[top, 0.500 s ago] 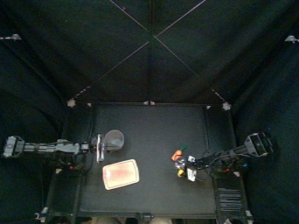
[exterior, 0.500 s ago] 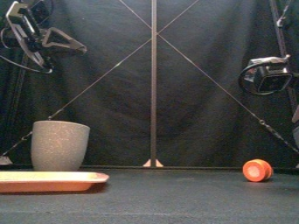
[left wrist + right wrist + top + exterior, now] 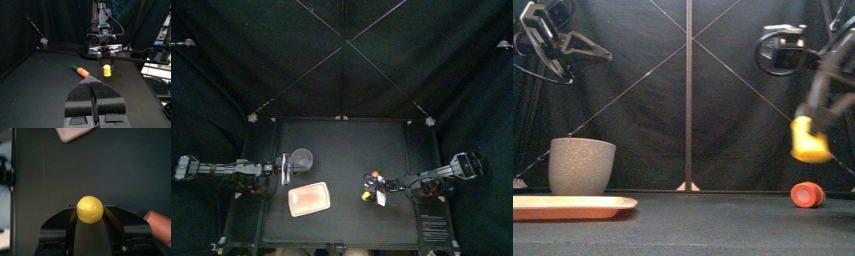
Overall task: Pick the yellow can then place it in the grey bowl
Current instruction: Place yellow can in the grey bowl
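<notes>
Nearest your front edge, the pink tray [image 3: 567, 207] lies flat on the left of the desk [image 3: 345, 150]; it plays no part here. A little behind it and over on the right, your right gripper [image 3: 89, 210] has the yellow can [image 3: 810, 140] pinched between its jaws, which stand only as wide as the can. The can is up in the air, clear of the desk. It hangs upright, with its long axis running straight down in line with the jaws, so the right wrist camera sees only its round end. Under it and slightly further back, a toy carrot [image 3: 81, 71] lies on the desk, untouched. Further back again, across on the left, stands the grey cup [image 3: 581, 166], upright with its mouth up and well apart from the can. I judge your carry goes leftward and a little back, and the can is turned the right way to drop in end first. Your left gripper [image 3: 95, 100] is nearer the cup, raised high, its jaws closed on nothing.
</notes>
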### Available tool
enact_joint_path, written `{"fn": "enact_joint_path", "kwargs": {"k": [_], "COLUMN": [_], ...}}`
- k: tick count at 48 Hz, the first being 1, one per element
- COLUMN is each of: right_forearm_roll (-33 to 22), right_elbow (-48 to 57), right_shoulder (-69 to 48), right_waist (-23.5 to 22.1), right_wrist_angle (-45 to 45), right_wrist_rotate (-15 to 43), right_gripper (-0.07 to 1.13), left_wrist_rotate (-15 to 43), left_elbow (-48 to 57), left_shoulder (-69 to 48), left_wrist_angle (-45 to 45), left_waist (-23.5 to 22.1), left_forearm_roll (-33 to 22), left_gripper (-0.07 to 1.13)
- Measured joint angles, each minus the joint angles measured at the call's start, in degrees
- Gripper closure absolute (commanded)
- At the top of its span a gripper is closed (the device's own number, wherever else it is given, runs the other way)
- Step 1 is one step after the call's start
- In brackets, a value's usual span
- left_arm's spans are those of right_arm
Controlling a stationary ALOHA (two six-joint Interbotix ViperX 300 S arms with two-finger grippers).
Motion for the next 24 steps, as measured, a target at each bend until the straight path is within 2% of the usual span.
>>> {"fn": "enact_joint_path", "kwargs": {"k": [13,24], "right_forearm_roll": [-12.0,-15.7], "right_elbow": [-12.5,-24.2], "right_shoulder": [5.4,16.9], "right_waist": [-13.3,-18.6], "right_wrist_angle": [-3.8,-10.5], "right_wrist_rotate": [-0.3,0.0], "right_gripper": [0.44,0.44], "left_wrist_rotate": [-0.1,0.1], "left_elbow": [0.2,0.1], "left_shoulder": [0.0,0.0], "left_wrist_angle": [0.0,-0.2], "left_waist": [0.0,0.0], "left_forearm_roll": [0.0,0.0], "left_gripper": [1.01,1.01]}}
